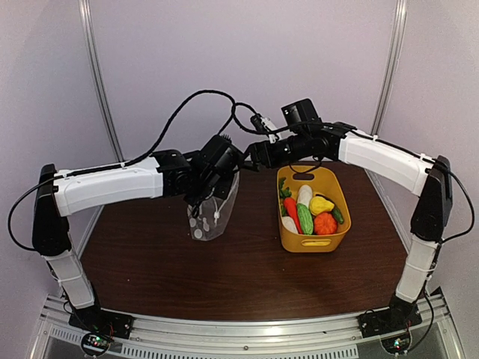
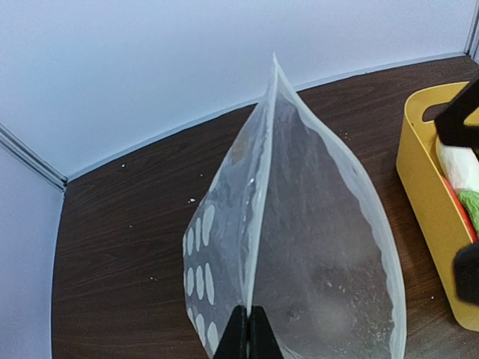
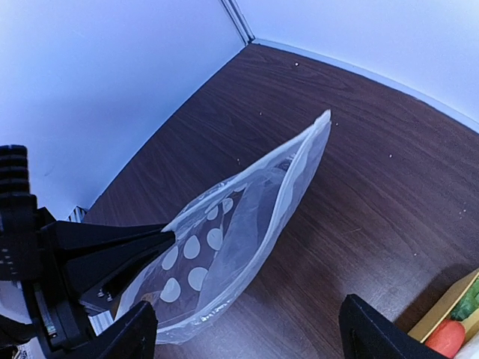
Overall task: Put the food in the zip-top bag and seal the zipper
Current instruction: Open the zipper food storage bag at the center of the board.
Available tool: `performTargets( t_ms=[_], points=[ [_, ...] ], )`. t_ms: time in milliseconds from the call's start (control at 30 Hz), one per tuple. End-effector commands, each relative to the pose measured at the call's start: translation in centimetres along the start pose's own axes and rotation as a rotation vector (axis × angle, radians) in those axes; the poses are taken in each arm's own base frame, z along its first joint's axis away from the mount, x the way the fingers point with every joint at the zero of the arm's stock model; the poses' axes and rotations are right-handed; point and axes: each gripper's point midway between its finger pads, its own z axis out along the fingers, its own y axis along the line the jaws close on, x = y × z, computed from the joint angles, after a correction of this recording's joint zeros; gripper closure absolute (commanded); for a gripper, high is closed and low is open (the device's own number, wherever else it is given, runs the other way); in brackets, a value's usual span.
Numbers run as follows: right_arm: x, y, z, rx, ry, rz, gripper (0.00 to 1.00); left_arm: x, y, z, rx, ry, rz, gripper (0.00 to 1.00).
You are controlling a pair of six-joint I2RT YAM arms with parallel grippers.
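The zip-top bag (image 1: pixel 212 217) is clear with white dots and hangs upright over the table, left of centre. My left gripper (image 1: pixel 215 183) is shut on its mouth edge; in the left wrist view the fingertips (image 2: pixel 253 318) pinch the pale zipper (image 2: pixel 258 187). The bag (image 3: pixel 239 232) gapes open and looks empty. Just right of and above the bag's top, my right gripper (image 1: pixel 251 155) is open, with nothing between its fingers (image 3: pixel 138 333). The food (image 1: pixel 310 209) lies in a yellow basket: white, green, yellow, orange and red pieces.
The yellow basket (image 1: pixel 313 243) stands right of centre on the dark wooden table; its side (image 2: pixel 426 187) shows close to the bag. White walls close the table at the back and sides. Cables loop above both wrists.
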Motion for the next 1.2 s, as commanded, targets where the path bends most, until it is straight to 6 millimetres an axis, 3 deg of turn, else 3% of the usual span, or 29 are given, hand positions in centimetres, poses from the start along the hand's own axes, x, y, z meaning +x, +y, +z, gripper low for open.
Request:
performTargets(
  t_ms=[0, 167, 367, 567, 800, 1000, 1167],
  points=[
    [1.6, 0.7, 1.9, -0.004, 0.057, 0.085, 0.15, -1.4, -0.6, -0.9, 0.068, -0.050, -0.115, 1.00],
    [3.1, 0.3, 3.9, 0.016, 0.093, 0.147, 0.26, -1.2, -0.4, -1.2, 0.077, -0.050, -0.159, 1.00],
    [4.1, -0.9, 4.2, 0.047, 0.105, 0.186, 0.55, -1.1, 2.4, -2.2, 0.000, -0.101, -0.229, 1.00],
    [5.0, -2.2, 4.0, 0.093, 0.105, 0.195, 0.98, -2.0, 4.8, -3.5, -0.058, -0.171, -0.257, 1.00],
    [5.3, -3.7, 4.2, 0.170, 0.109, 0.196, 1.00, -2.9, 4.5, -4.5, 0.023, -0.240, -0.269, 1.00],
    [5.3, -4.9, 3.7, 0.244, 0.102, 0.180, 1.00, -2.5, 6.0, -4.6, -0.055, -0.236, -0.275, 1.00],
    [5.1, -4.3, 4.0, 0.188, 0.086, 0.196, 1.00, -2.2, 4.3, -3.9, 0.001, -0.211, -0.234, 1.00]
  ],
)
